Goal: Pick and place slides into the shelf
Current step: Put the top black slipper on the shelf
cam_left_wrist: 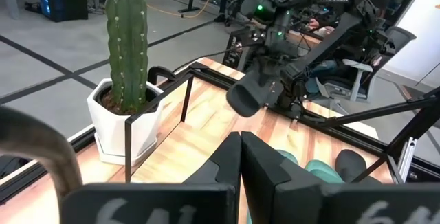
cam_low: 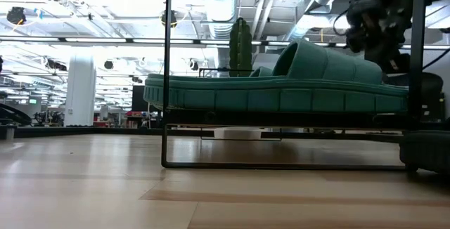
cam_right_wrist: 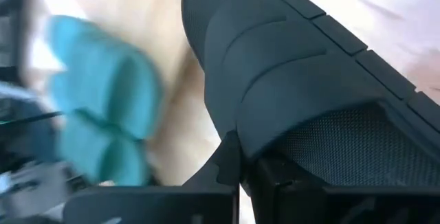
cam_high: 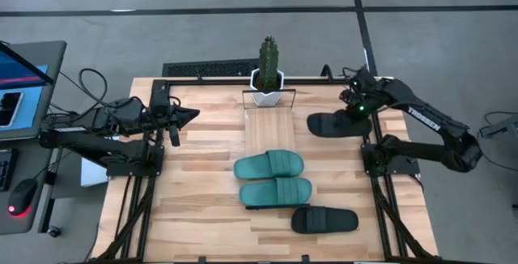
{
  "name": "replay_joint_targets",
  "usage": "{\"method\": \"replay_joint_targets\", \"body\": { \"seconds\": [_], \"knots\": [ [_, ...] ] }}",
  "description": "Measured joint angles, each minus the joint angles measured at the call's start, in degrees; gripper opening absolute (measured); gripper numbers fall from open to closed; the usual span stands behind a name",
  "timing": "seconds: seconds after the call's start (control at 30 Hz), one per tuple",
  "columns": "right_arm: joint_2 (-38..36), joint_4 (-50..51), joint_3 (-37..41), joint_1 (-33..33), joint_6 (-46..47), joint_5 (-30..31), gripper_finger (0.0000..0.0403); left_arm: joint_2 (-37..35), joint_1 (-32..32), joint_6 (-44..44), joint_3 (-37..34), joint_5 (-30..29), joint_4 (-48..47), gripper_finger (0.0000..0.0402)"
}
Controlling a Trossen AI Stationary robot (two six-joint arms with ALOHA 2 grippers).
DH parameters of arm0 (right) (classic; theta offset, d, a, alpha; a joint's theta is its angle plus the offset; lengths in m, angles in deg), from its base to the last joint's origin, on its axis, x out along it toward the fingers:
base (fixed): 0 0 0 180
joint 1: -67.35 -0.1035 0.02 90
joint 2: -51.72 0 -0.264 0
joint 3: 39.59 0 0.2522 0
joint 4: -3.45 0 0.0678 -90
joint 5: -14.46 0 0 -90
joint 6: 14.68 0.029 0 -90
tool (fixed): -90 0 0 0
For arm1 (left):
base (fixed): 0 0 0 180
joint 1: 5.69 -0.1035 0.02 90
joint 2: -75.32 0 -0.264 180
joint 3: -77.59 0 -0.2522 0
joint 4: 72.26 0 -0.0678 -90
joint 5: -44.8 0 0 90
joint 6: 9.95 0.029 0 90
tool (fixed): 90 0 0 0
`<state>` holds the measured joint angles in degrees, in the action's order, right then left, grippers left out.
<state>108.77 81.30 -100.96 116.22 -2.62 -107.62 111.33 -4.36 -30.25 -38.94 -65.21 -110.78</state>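
Note:
My right gripper (cam_high: 356, 112) is shut on a black slide (cam_high: 330, 124) at the table's far right, beside the shelf. The shelf (cam_high: 269, 130) is a narrow light plank with black wire ends, running from the cactus pot toward the near edge. Two teal slides (cam_high: 269, 165) (cam_high: 275, 191) lie side by side across it on their soles; they also show in the low view (cam_low: 281, 92). The second black slide (cam_high: 324, 219) lies on the tabletop near the front. My left gripper (cam_high: 188, 116) is shut and empty at the far left. My right gripper holds the black slide at the edge of its ribbed strap (cam_right_wrist: 258, 141), where the strap meets the footbed (cam_right_wrist: 344, 138). The fingers' own bodies hide how they close on it. In the left wrist view the slide (cam_left_wrist: 251, 95) hangs tilted, clear of the tabletop.
A cactus in a white pot (cam_high: 268, 74) stands at the shelf's far end. Black metal rails (cam_high: 380, 207) run along the table's sides. A laptop and cables (cam_high: 24, 86) lie off the table's left side. Bare tabletop (cam_high: 194, 183) lies left of the shelf.

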Motion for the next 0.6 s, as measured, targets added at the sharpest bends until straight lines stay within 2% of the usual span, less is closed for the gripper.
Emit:
{"method": "replay_joint_targets", "body": {
  "seconds": [0.2,0.37,0.6],
  "knots": [
    [-2.09,-6.85,-0.1,-1.42,4.8,-8.85,0.0001,0.0,0.0,-0.48,0.0,-0.03,0.1,0.0],
    [1.29,-13.26,-3.69,-5.03,7.95,-10.1,0.0001,0.0,-0.01,-1.05,0.0,-0.22,0.2,0.0],
    [10.96,-15.13,-12.66,-10.54,7.63,-9.87,0.0,0.0,-0.01,-1.53,0.0,-0.22,0.2,0.0]
  ]
}}
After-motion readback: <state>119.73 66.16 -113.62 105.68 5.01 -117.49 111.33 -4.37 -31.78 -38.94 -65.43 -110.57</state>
